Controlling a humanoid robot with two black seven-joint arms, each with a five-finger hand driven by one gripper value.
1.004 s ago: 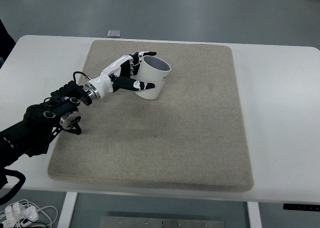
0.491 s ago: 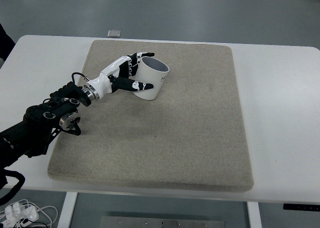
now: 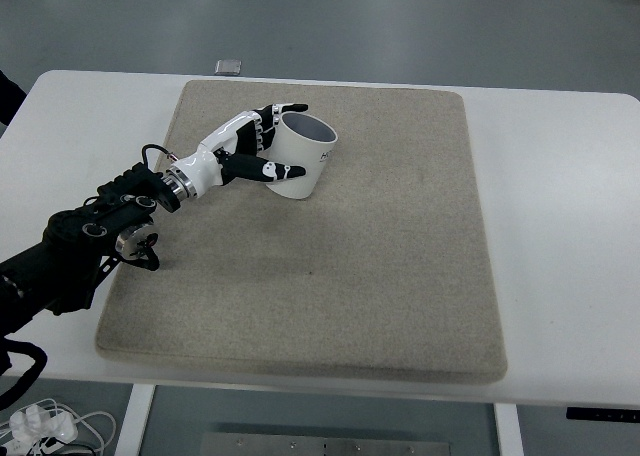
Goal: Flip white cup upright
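White cup [image 3: 302,156] is clasped between fingers [image 3: 262,168] of left hand [image 3: 245,144], mouth tilted up; grip should be kept firm until base sits flat on mat [image 3: 400,276].

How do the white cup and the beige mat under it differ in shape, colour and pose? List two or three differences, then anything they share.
The white cup is round and hollow with a grey inside; the beige mat is flat and square. The cup is glossy white; the mat is dull and textured. The cup is tilted in the left hand; the mat lies flat. Both are over the white table.
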